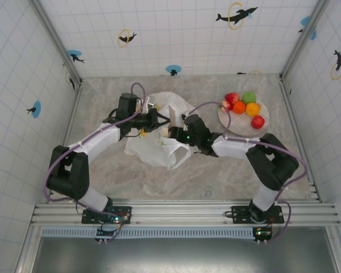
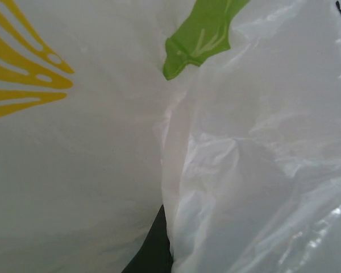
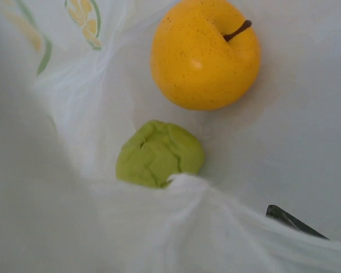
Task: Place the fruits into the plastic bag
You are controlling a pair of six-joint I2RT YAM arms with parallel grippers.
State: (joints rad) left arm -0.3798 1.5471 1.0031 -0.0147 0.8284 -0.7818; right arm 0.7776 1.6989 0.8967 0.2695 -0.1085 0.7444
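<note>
Seen from above, the plastic bag (image 1: 159, 145) lies mid-table (image 1: 216, 176), between the two arms. The left gripper (image 1: 163, 120) is pinched together on the bag's rim. The right gripper (image 1: 176, 129) reaches into the bag's mouth, and its jaws are open. Inside the bag lie a yellow apple (image 3: 204, 54) and a lumpy green fruit (image 3: 159, 153). Other fruits (image 1: 239, 107) rest on the checked plate (image 1: 238, 128), to the right of the bag.
</note>
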